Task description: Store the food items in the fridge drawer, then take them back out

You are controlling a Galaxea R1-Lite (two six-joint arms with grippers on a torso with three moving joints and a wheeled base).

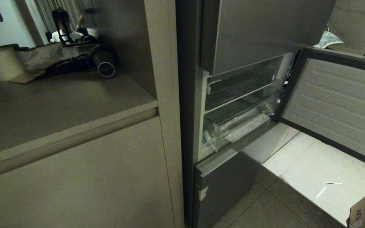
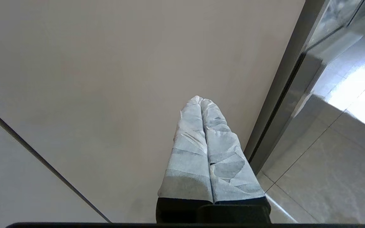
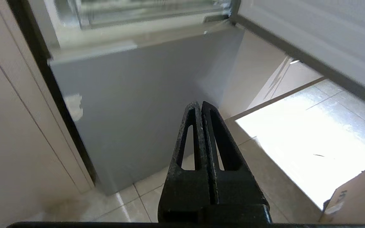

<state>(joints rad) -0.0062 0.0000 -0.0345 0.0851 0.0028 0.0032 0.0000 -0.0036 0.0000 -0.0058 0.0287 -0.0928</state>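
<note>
Fingers of the right gripper (image 3: 201, 106) are pressed flat together, clenched on nothing, at lower centre of the right wrist view. Beyond the tips is the grey lower door panel (image 3: 144, 104), and past it pale floor tiles (image 3: 309, 139) with a bright patch of light at right. A cardboard box (image 3: 356, 196) sits at the lower right corner.

Fingers of the left gripper (image 2: 201, 99), wrapped in pale cloth, are likewise closed tip to tip and hold nothing. They sit at lower centre of the left wrist view against a plain beige cabinet front (image 2: 122, 79), with the dark fridge edge (image 2: 280, 95) running down the right side.

Neither arm appears in the head view. There the fridge drawer (image 1: 236, 126) lies right of centre, its thick clear front lip facing lower right, below another clear compartment (image 1: 242, 82). I cannot tell whether anything lies inside; no potato or pepper can be made out. The open door (image 1: 337, 101) swings out at the right edge, ribbed inner face showing. The lower door panel (image 1: 223, 186) is closed beneath the drawer.

Left half of the head view is a beige counter (image 1: 52, 107). At upper left on it are a paper roll (image 1: 2, 63), a crumpled bag (image 1: 43, 55) and a hair dryer (image 1: 105, 65). A person (image 1: 62, 27) shows in the far upper left corner.
</note>
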